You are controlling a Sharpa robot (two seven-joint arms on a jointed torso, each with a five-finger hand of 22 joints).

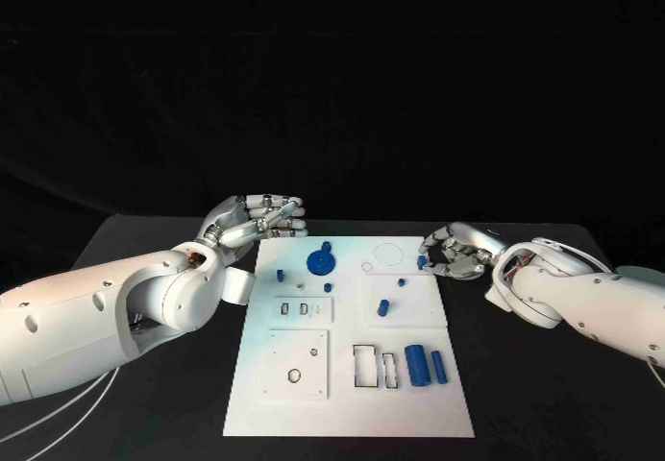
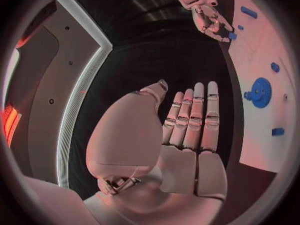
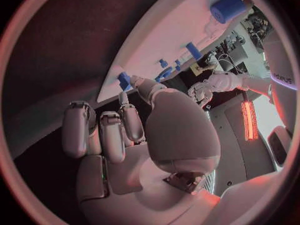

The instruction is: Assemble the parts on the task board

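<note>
The white task board [image 1: 347, 384] lies in the middle of the black table. On it are a blue gear [image 1: 322, 259], two blue cylinders [image 1: 416, 364] side by side, and several small blue pegs such as one [image 1: 384, 308] near the middle. My left hand [image 1: 257, 223] hovers off the board's far left corner, fingers [image 2: 199, 116] partly bent and close together, holding nothing. My right hand [image 1: 451, 252] is at the board's far right edge. Its thumb tip and a fingertip sit right by a small blue part [image 3: 124, 80]; I cannot tell whether they pinch it.
Rectangular and round recesses [image 1: 363, 365] mark the board's near half. Black table [image 1: 540, 403] stretches on both sides of the board. The left forearm [image 1: 125, 317] lies over the table's left side, close to the board's left edge.
</note>
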